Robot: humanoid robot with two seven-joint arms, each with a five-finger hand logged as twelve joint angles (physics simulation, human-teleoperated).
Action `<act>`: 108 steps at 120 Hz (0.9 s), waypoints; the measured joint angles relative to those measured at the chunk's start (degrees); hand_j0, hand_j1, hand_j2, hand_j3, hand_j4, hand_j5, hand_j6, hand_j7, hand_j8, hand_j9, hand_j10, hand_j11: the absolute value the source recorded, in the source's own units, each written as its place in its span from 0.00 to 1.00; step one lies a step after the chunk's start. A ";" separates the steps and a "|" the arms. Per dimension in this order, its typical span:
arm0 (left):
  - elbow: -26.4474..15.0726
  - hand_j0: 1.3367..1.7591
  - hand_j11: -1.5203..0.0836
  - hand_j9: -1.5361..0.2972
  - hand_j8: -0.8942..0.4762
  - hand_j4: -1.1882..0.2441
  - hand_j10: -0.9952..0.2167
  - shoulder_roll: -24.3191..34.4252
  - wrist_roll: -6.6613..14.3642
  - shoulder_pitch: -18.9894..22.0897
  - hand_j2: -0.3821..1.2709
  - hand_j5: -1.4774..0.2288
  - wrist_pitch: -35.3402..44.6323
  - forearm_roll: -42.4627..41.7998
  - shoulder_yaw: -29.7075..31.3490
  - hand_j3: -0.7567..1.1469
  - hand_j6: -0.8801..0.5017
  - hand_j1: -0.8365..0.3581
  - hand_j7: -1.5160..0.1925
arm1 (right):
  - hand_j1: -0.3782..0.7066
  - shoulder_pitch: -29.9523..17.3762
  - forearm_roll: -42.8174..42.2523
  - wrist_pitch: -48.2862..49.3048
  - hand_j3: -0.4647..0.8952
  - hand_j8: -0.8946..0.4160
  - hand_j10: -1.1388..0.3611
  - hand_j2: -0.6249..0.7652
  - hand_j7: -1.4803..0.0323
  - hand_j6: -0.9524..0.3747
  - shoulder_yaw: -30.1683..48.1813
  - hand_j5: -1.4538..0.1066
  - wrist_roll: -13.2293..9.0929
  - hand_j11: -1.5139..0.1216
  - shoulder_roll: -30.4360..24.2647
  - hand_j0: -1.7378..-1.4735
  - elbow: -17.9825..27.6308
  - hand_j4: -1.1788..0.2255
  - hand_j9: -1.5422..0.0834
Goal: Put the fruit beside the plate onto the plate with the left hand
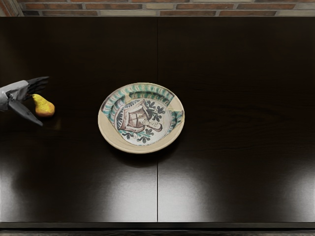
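One dark, glossy table (236,162) fills nearly the whole view under a strip of brick wall (157,7), and a painted plate (110,137) with a cream rim and green-and-brown pattern sits near its middle, holding nothing. At the picture's left edge the left hand (19,96) reaches in with its fingers (38,82) spread apart, one group above and one digit below, not closed on anything. Between them lies the yellow pear (43,106), resting on the table well apart from the plate's left side.
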 joint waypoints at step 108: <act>-0.76 0.76 0.73 0.65 0.46 0.64 0.60 -0.87 -0.73 0.26 0.27 0.66 0.00 -0.13 -0.11 0.40 0.44 0.73 0.69 | 0.05 -0.57 -0.09 0.00 0.34 0.66 0.74 0.45 0.96 0.70 0.00 0.91 -0.01 0.91 0.00 0.30 -0.09 0.82 0.93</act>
